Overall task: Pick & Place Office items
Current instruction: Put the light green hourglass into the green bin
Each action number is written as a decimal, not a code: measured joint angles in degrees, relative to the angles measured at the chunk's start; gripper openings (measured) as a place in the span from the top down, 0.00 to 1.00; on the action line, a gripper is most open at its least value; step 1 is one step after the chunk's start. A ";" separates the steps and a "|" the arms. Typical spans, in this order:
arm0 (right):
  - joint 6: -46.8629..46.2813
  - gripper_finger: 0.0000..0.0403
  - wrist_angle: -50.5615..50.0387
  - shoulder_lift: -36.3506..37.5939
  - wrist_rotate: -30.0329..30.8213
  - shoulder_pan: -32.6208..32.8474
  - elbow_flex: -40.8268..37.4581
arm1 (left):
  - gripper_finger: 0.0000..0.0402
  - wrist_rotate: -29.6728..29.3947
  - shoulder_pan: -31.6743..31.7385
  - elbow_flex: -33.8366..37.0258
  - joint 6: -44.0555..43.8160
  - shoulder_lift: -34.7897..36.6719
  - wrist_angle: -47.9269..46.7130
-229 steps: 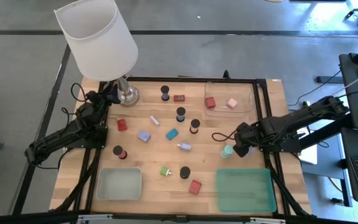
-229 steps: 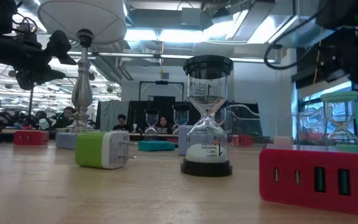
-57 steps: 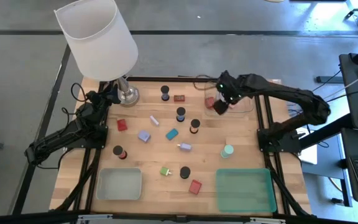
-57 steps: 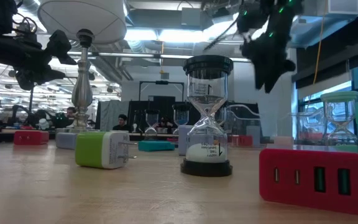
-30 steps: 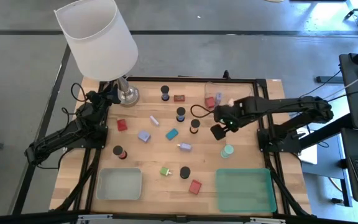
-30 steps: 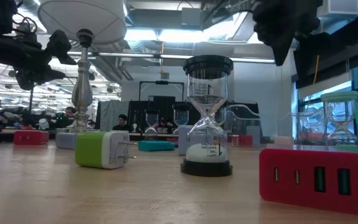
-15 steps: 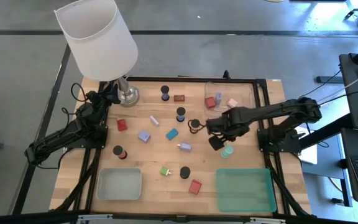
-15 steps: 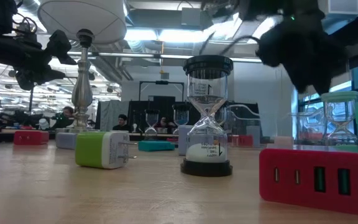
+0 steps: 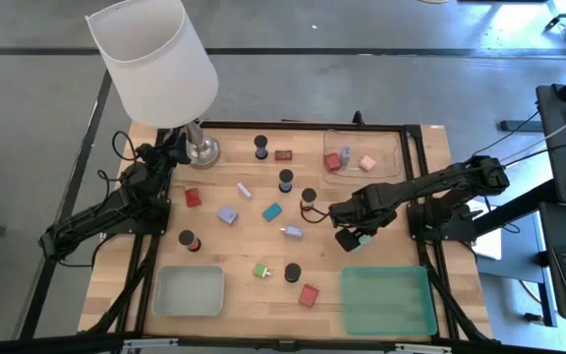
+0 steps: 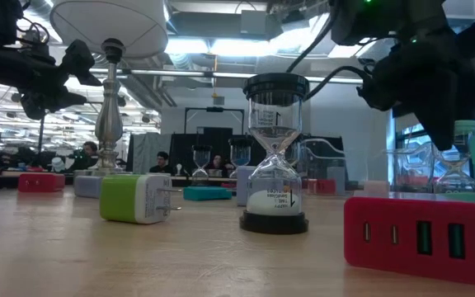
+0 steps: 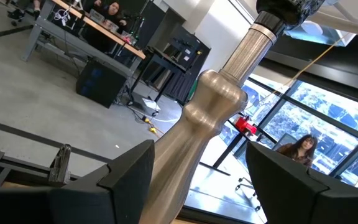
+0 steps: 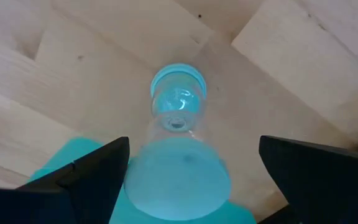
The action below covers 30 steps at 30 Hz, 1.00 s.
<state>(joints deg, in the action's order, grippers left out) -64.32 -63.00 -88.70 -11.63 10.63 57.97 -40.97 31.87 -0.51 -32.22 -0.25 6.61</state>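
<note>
A teal-capped hourglass (image 12: pixel 179 134) stands upright on its base on the wood, near the table's right side (image 9: pixel 361 239). My right gripper (image 12: pixel 193 148) hangs open above it and points down, one finger on either side of its top cap, touching nothing. Other office items stand or lie across the table: dark-capped hourglasses (image 9: pixel 286 180) (image 10: pixel 276 157), a teal block (image 9: pixel 271 211), a red block (image 9: pixel 309 295) and a green plug (image 10: pixel 134 198). My left gripper (image 11: pixel 201 152) waits open at the far left (image 9: pixel 170 147), beside the lamp's stem.
A white-shaded lamp (image 9: pixel 155 59) stands at the far left. A clear tray (image 9: pixel 386 157) at the far right holds a red, a lilac and a pink piece. A grey tray (image 9: pixel 189 291) and a green tray (image 9: pixel 389 300) lie along the near edge. People sit in the room beyond.
My right gripper has moved from beside the teal hourglass to right over it. It has tipped to point more steeply down, and its fingers have stayed open. Nothing on the table has moved but the lilac piece, now in the clear tray.
</note>
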 joint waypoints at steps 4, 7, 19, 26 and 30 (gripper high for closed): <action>-0.24 0.15 -0.05 0.01 0.01 0.50 -0.01 | 0.38 0.00 0.00 0.00 0.02 0.02 0.00; -0.20 0.22 -0.01 -0.01 0.03 0.48 -0.03 | 0.38 0.00 -0.01 0.00 0.02 0.01 0.00; 1.34 0.51 0.00 0.30 0.05 0.48 -0.06 | 0.38 0.04 -0.02 0.00 0.02 0.02 0.00; -2.05 0.51 -0.06 7.31 0.21 0.33 -0.03 | 0.38 0.04 0.00 0.00 0.01 0.01 -0.01; -6.27 0.49 -0.60 13.49 1.96 0.48 -0.01 | 0.38 0.07 0.00 0.00 0.02 0.00 0.00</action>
<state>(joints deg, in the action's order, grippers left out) -70.59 -63.59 -75.21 -9.66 11.11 57.95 -40.91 31.88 -0.51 -32.21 -0.25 6.61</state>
